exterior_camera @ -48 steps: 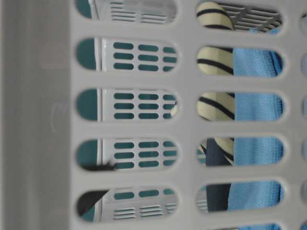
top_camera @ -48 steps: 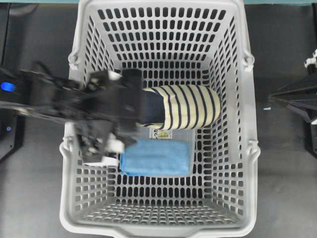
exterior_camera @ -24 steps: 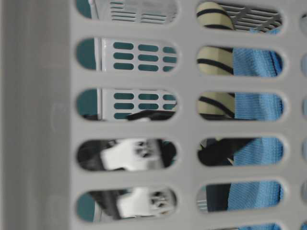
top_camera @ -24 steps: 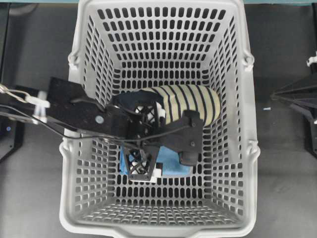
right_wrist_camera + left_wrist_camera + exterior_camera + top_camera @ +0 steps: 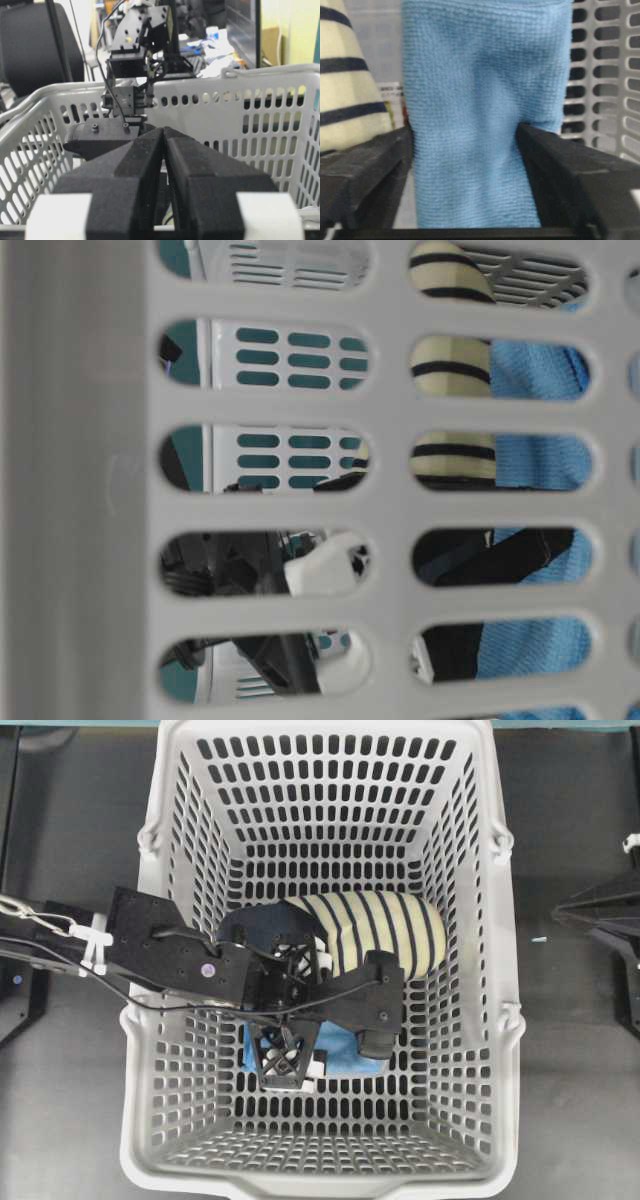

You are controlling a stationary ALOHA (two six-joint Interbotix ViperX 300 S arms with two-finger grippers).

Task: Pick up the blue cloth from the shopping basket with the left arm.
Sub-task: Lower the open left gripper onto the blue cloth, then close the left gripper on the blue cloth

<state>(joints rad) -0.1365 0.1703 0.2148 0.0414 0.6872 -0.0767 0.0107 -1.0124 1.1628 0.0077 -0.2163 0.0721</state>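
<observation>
Now the left gripper, its jaws pressing both sides of the blue cloth near the shopping basket floor's front edge, should clench fully before lifting straight, clear of the striped bundle.

overhead looks straight down; table-level peers through the shopping basket wall.

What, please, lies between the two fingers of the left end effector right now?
The blue cloth fills the gap, as the left wrist view shows: both fingers press its sides, pinching it in slightly. The striped bundle lies outside, beside it.
</observation>
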